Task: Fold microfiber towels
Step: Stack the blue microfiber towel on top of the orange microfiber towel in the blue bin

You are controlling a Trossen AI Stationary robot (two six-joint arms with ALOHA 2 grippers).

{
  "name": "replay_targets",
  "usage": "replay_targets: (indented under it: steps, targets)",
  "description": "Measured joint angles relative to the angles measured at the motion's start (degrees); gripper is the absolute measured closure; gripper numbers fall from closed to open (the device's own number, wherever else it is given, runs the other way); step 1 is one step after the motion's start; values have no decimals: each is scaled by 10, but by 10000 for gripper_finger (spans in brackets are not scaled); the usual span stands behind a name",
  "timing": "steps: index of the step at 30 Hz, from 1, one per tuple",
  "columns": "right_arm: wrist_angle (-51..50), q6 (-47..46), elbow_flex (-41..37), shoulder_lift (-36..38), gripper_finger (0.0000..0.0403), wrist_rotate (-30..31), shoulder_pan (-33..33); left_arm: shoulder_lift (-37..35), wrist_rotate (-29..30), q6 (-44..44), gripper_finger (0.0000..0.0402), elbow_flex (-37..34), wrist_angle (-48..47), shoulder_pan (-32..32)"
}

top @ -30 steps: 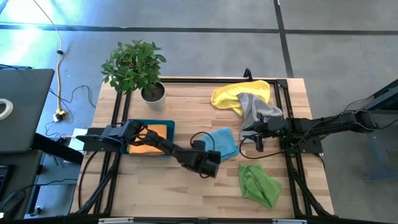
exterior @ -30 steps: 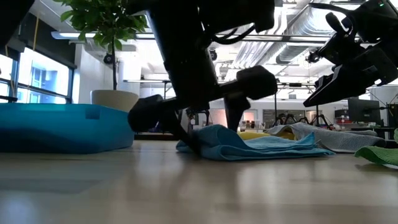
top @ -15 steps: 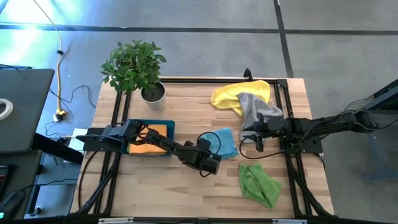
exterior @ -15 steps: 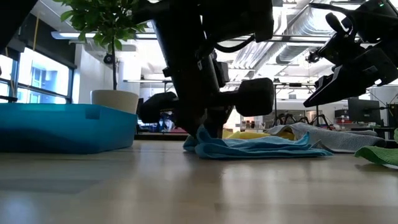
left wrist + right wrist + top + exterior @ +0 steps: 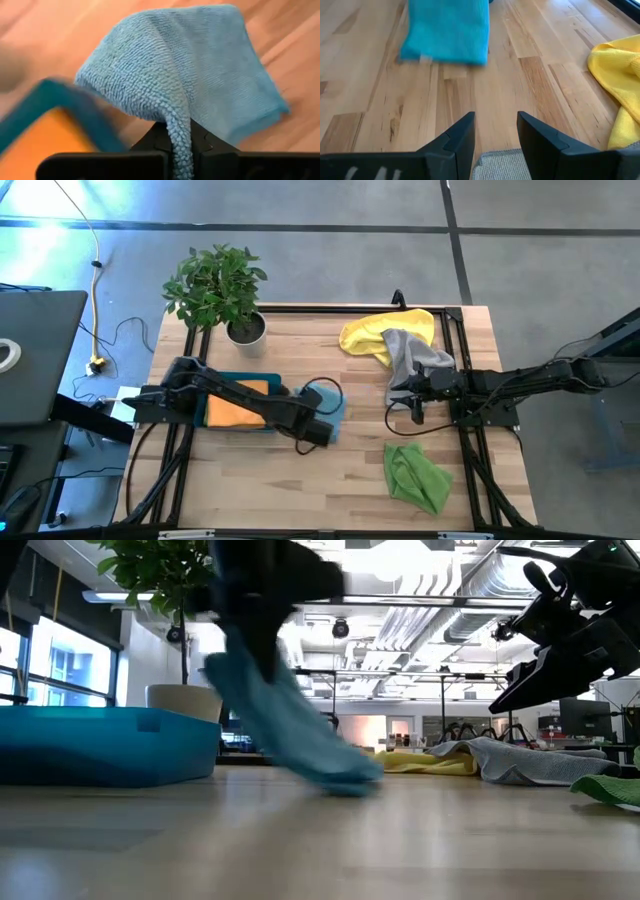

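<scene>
My left gripper [image 5: 320, 432] is shut on the light blue towel [image 5: 335, 406] near the middle of the table, just right of the teal tray [image 5: 272, 384]. In the low view the blue towel [image 5: 290, 720] slants down from the gripper. My right gripper [image 5: 415, 408] waits open at the right, its fingers [image 5: 462, 137] just above the near edge of the grey towel [image 5: 415, 355]. The grey towel lies partly over the yellow towel [image 5: 380, 332]. A lime green towel [image 5: 415, 475] lies crumpled near the front right. An orange towel [image 5: 235, 412] lies in the tray. My left gripper pinches a bunched ridge of the blue towel [image 5: 179, 135] between its two fingers; one layer or several, I cannot tell. The fingers slant downward. The towel hangs slack below them, and its lower end [image 5: 345, 778] rests on the table.
A potted plant [image 5: 215, 285] stands at the far left. A black frame rail [image 5: 190, 370] runs along the table's left side and another [image 5: 462, 370] along its right. Bare wood [image 5: 300, 490] shows along the near edge.
My left gripper has shut on the blue towel, risen and gone toward the table's left, toward the tray, rolling as it went. The towel, flat on the table before, now hangs slanted from the fingers. It has been drawn left, with only its lower end on the wood.
</scene>
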State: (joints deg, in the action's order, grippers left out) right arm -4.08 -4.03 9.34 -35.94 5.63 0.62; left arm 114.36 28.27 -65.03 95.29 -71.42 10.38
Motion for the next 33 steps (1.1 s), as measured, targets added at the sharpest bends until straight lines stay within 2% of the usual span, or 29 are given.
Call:
replay_targets:
  steps: [7,15,26,33]
  targets:
    - [-11,0,0,0,265,0,0,-56,-51,-49,397,-1,-195,-1]
    - [-13,0,0,0,265,0,0,-137,-109,-95,398,-141,-185,6]
    - [-16,0,0,0,265,0,0,-219,-120,-171,393,-291,-186,14]
    - [-21,0,0,-1,265,0,0,-237,-127,-199,393,-363,-181,13]
